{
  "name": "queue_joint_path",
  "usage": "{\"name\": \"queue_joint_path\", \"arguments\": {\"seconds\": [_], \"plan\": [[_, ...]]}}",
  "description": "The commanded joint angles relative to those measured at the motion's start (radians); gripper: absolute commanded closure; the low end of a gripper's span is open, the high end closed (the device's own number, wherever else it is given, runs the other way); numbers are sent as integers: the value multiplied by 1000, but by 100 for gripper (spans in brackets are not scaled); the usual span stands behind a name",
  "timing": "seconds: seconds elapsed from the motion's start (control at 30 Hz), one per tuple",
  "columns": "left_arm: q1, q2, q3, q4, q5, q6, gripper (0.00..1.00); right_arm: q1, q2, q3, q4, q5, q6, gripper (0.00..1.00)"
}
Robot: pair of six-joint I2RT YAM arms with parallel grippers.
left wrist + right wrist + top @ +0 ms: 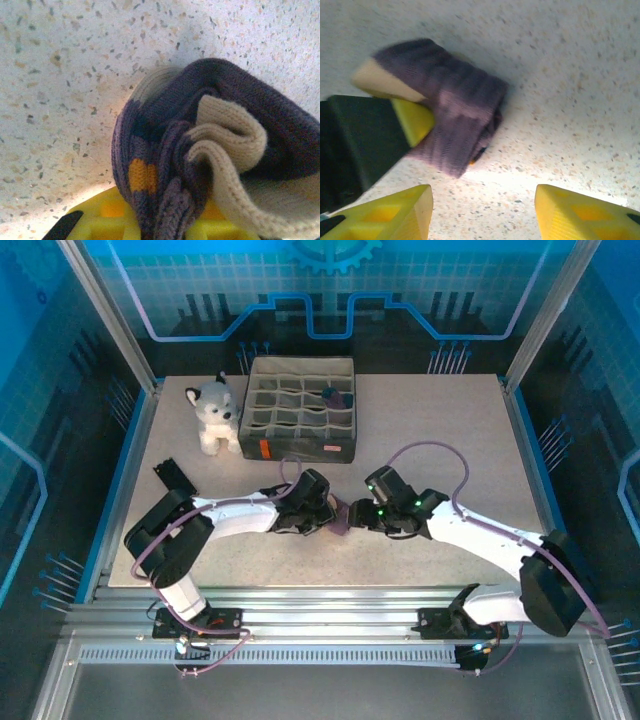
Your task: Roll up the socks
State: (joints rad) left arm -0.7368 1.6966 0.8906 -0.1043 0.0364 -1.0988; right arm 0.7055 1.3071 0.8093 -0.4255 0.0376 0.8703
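Socks (pixel 340 518) are seen bunched together on the table (pixel 450 440), in front of the box (pixel 300 449) and apart from it. They are gripped by the left claw (pixel 324 518). The right claw (pixel 482 200) is partly open, just short of them.

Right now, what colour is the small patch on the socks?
Orange, on the purple socks; the left wrist view shows the patch best.

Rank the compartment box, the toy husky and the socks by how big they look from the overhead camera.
1. The compartment box, clearly largest.
2. The toy husky.
3. The socks, smallest as seen; the bundle is partly covered, so its full size is unsure.
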Motion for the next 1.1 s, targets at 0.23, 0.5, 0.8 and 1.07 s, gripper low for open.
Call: {"name": "queue_joint_path", "arguments": {"seconds": [0.23, 0.5, 0.8, 1.07], "plan": [[113, 171, 201, -370, 269, 571, 99, -60, 112, 128, -24, -112, -190, 46], [177, 205, 258, -478, 393, 793, 95, -61, 298, 168, 12, -113, -243, 51], [206, 214, 298, -536, 443, 936, 96, -61, 368, 172, 43, -110, -257, 57], [232, 206, 330, -514, 471, 913, 84, -62, 430, 141, 90, -152, -247, 69]]}}
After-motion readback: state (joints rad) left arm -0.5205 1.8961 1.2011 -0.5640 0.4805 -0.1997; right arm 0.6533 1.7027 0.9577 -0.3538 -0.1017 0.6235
